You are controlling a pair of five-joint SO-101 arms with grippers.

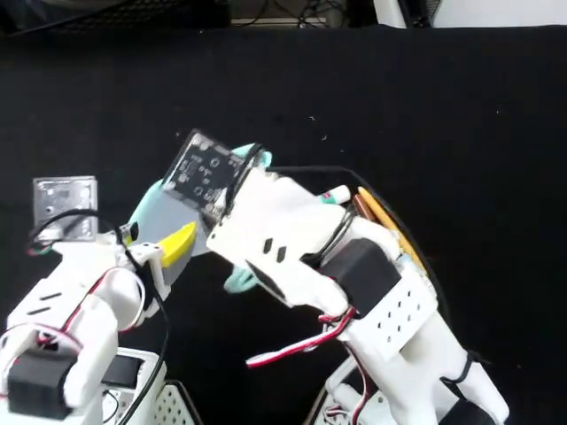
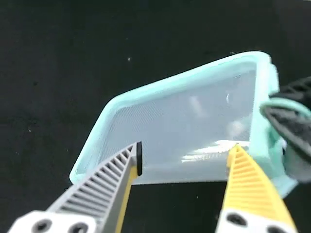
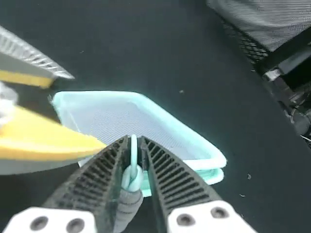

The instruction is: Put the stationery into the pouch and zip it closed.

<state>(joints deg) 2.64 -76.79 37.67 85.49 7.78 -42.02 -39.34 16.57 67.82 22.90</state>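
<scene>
With our right gripper (image 3: 134, 140) pinched tight on the zip tab (image 3: 132, 170) and our left gripper (image 2: 186, 149) wide open at the pouch (image 2: 184, 107), we judged the left should clamp before any pull.

Your high view looks down on the tabletop (image 1: 443, 106) from well above the pouch (image 1: 155, 217), your two wrist views close over it, all three sharing it

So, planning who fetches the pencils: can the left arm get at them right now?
Probably not. The pencils lie beyond the right arm, which stands between, over the pouch; the left gripper is open at the pouch's edge.
</scene>
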